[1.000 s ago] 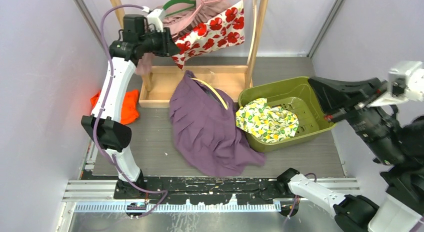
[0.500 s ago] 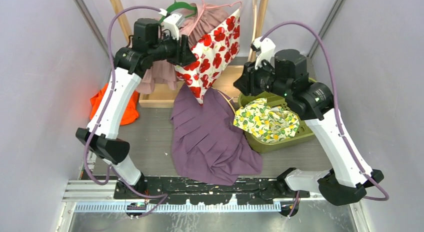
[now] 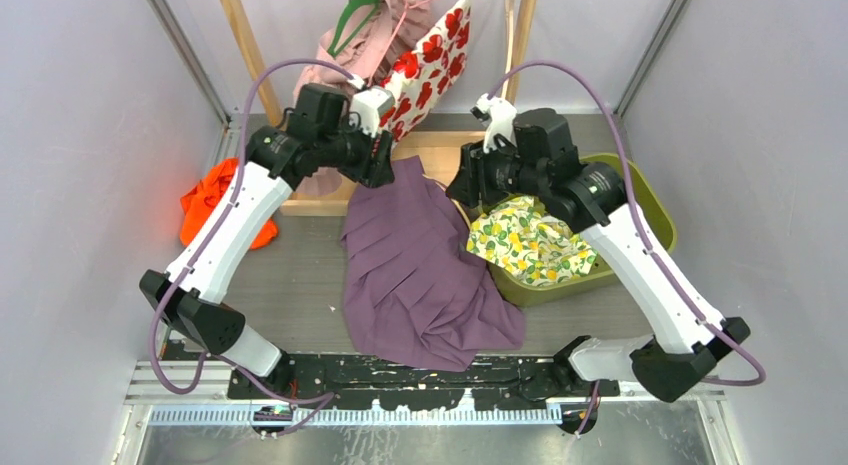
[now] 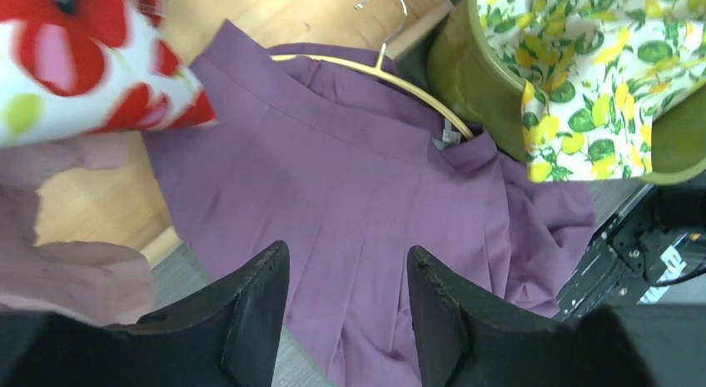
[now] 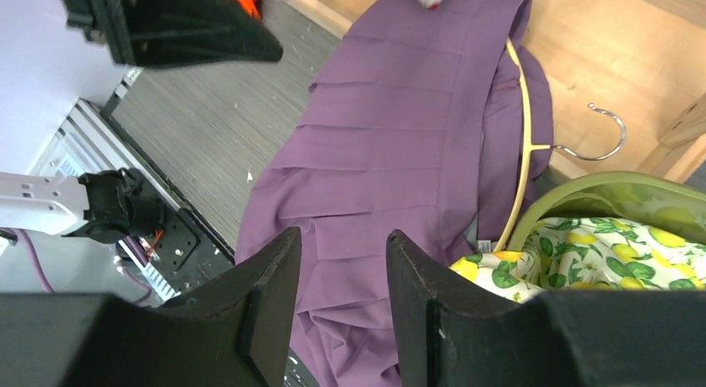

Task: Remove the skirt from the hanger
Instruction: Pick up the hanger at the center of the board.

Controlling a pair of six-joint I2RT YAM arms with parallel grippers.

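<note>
The purple pleated skirt (image 3: 420, 275) lies spread on the grey table, its waistband toward the wooden rack. A cream hanger (image 4: 391, 75) still runs along that waistband, its metal hook (image 5: 606, 133) resting on the wooden base. My left gripper (image 3: 385, 165) hovers above the skirt's upper left part, open, with only purple cloth showing below its gap (image 4: 346, 250). Over the skirt's upper right edge by the bin, my right gripper (image 3: 462, 190) is open too, nothing between its fingers (image 5: 343, 233). Neither touches the skirt.
A green bin (image 3: 640, 200) holding a lemon-print cloth (image 3: 530, 245) stands right of the skirt. The wooden rack at the back carries a red-flower garment (image 3: 430, 50) and a pink one (image 3: 370, 35). An orange cloth (image 3: 215, 200) lies at the left wall.
Both arms have swung in over the skirt: the left came down from the rack, the right in from the far right. Both grippers' jaws have widened. The red-flower garment swung.
</note>
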